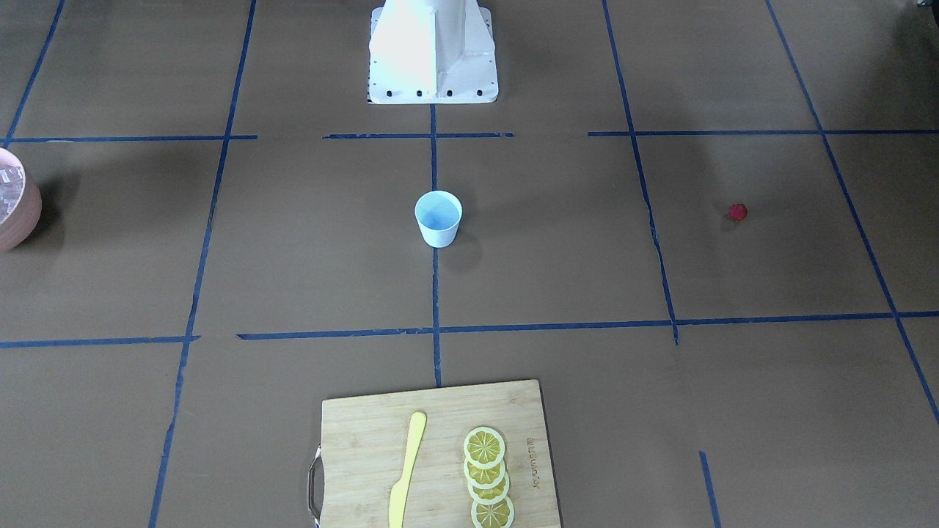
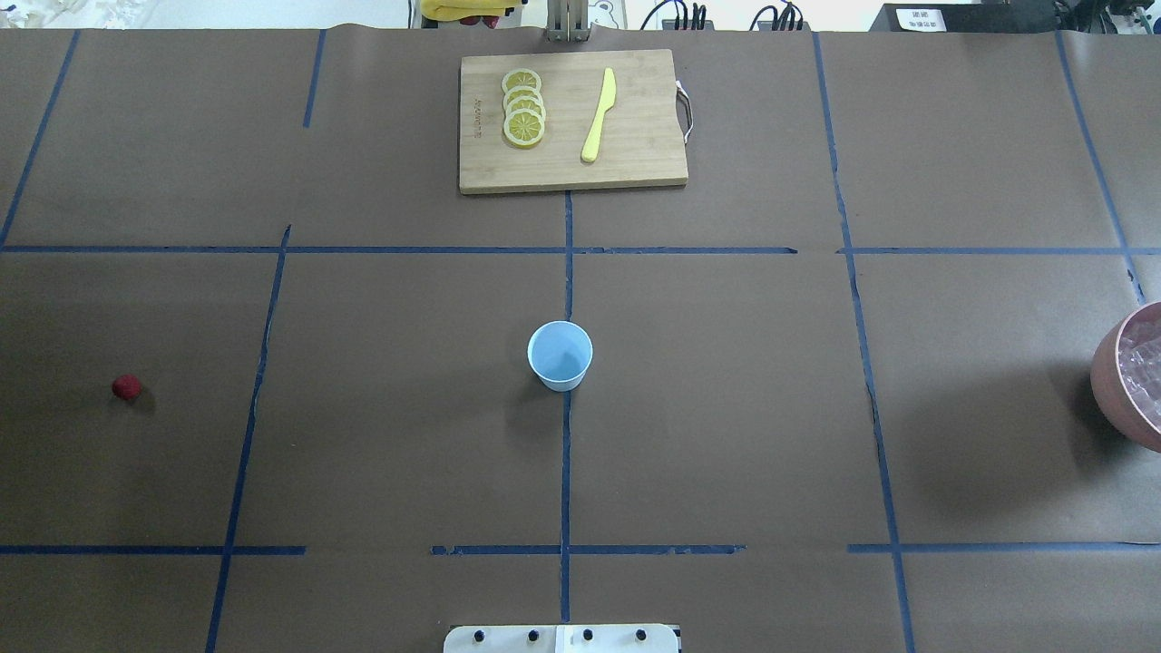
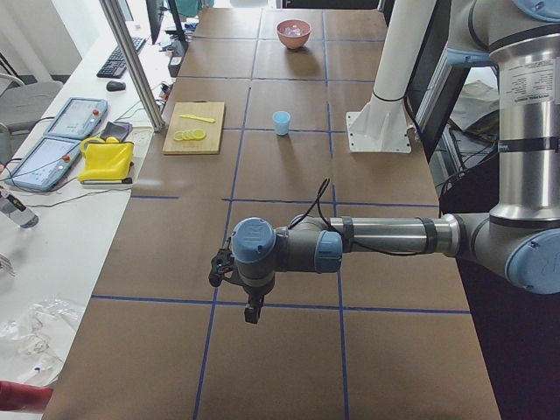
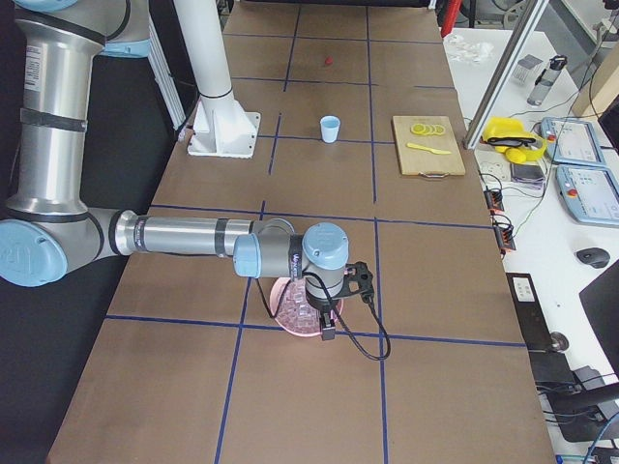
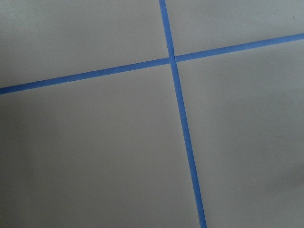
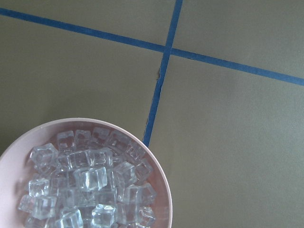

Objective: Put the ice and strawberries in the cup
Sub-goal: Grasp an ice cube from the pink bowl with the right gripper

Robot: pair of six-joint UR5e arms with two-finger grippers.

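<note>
The cup [image 2: 560,355] stands upright and empty at the centre of the tabletop, so take it as the middle of the dial in the overhead view. The strawberry [image 2: 126,387] lies alone out at 9 o'clock, well apart from the cup. At 3 o'clock, right on the edge of the view, is the pink bowl [image 2: 1111,363], and the ice [image 6: 90,185] is heaped inside it.

The cubes look hard, glossy and slick, piled loosely against each other. A squeeze will probably squirt one sideways, so the better hold is across two flat faces of a top cube. Picking near the heap's middle would also keep the fingers off the rim. The strawberry looks tiny, light and round. It will likely roll if nudged, so it calls for a straight-down pinch across its widest part.

The right end effector [image 4: 327,329] hangs over the bowl, and its wrist camera looks down onto the cubes. The left end effector [image 3: 252,311] hovers above bare tabletop, and its wrist view shows only crossed blue tape. Each appears in a side view only, so whether the fingers are spread or pressed together cannot be told.

At 12 o'clock sits a cutting board [image 2: 635,154] with lemon slices [image 2: 523,107] and a yellow knife [image 2: 599,115], well off both routes to the cup. The cup itself looks light and could tip if it gets bumped.
</note>
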